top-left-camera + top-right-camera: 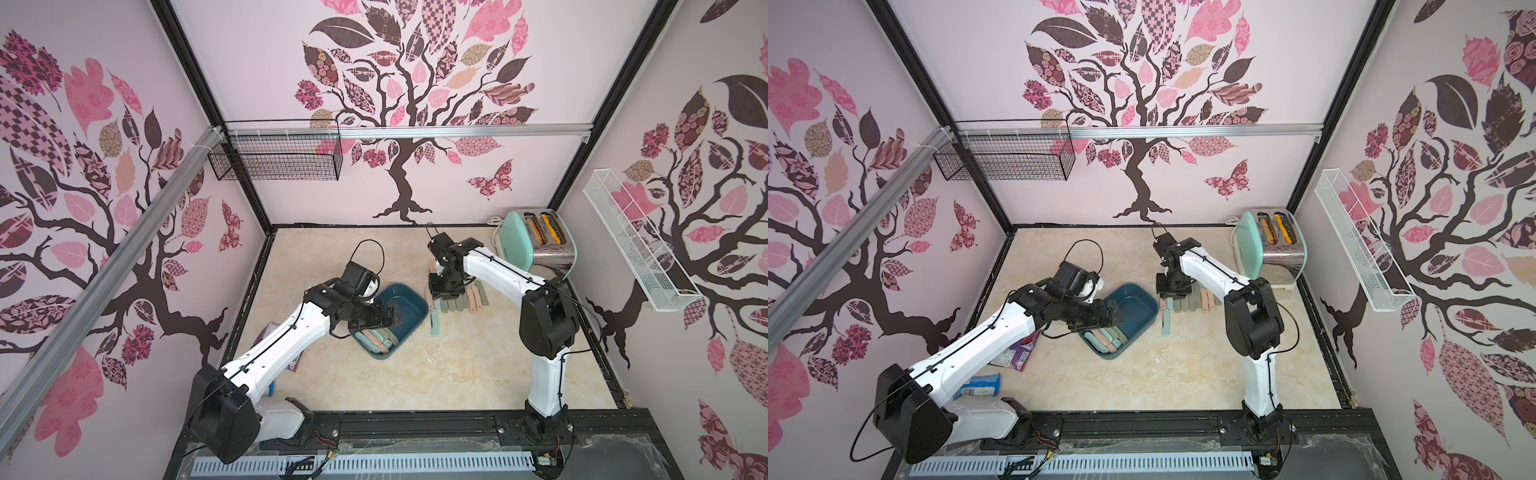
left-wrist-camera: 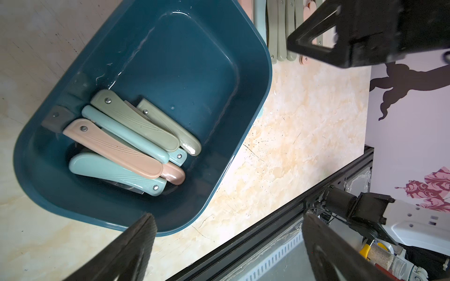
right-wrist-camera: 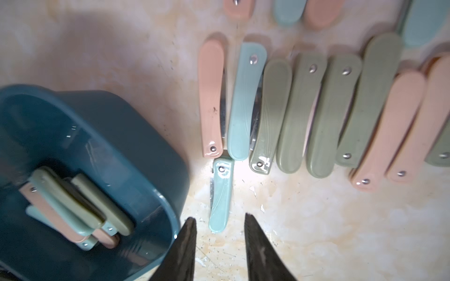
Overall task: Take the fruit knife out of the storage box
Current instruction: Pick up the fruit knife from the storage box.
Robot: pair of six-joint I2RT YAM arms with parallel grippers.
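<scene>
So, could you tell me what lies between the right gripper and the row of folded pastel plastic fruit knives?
A lone mint-green folded fruit knife lies flat between the right gripper and the row, clearest in the right wrist view.

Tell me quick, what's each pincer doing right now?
Left pincer: open, empty, over the storage box.
Right pincer: open, holding nothing, above a teal fruit knife on the table.

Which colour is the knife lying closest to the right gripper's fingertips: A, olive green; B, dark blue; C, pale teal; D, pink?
C: in the right wrist view the end of the pale teal knife lies between the parted fingertips of the right gripper, with a gap on each side.
</scene>
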